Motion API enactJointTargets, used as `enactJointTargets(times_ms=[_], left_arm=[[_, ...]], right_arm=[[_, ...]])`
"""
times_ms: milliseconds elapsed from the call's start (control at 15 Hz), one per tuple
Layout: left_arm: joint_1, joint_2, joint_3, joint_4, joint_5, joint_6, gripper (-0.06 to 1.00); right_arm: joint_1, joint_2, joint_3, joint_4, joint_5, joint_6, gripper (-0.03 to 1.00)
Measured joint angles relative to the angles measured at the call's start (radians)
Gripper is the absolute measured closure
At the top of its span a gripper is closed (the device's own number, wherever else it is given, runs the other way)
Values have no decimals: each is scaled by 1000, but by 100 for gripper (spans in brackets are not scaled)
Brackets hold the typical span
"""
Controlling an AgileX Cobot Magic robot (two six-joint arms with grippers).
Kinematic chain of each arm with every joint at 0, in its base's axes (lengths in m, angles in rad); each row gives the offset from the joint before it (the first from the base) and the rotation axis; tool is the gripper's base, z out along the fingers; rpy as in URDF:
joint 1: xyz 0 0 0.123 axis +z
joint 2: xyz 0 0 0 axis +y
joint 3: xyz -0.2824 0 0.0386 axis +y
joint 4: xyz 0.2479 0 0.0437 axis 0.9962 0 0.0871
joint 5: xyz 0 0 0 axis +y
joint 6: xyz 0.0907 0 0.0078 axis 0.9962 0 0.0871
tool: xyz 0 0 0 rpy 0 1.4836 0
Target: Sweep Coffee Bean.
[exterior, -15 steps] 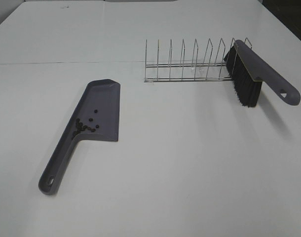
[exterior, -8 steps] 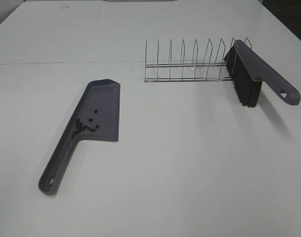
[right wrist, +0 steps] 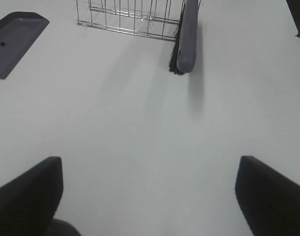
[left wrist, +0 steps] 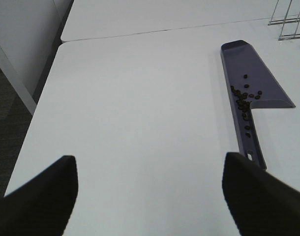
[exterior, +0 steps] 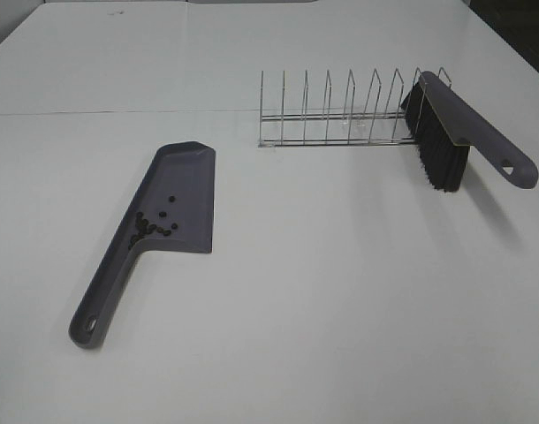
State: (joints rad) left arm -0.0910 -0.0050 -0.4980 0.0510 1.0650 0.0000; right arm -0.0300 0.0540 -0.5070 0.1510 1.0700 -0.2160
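Dark brown coffee bean pellets, light, hard and rolly, are sitting in the dustpan toward the table's left edge, so its handle looks graspable; left gripper and right gripper are gaping wide, holding nothing.

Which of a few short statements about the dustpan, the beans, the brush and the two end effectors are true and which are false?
1. The tiny dark coffee beans lie inside the grey plastic dustpan. True.
2. The grey-handled brush with black bristles lies flat beside the dustpan. False: it leans in the wire rack, apart from the dustpan.
3. The left end effector is open and holds nothing. True.
4. The right end effector grips the brush. False: it is open, short of the brush.
5. Beans are scattered over the white table. False: none show outside the dustpan.
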Motion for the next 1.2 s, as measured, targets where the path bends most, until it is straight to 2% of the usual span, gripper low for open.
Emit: enactJointTargets(times_ms=[200, 1200], left_arm=[[0, 0, 0, 0, 0, 0, 20], [0, -2, 0, 0, 0, 0, 20]], right_arm=[[0, -59, 0, 1, 0, 1, 16], [0, -59, 0, 2, 0, 1, 16]])
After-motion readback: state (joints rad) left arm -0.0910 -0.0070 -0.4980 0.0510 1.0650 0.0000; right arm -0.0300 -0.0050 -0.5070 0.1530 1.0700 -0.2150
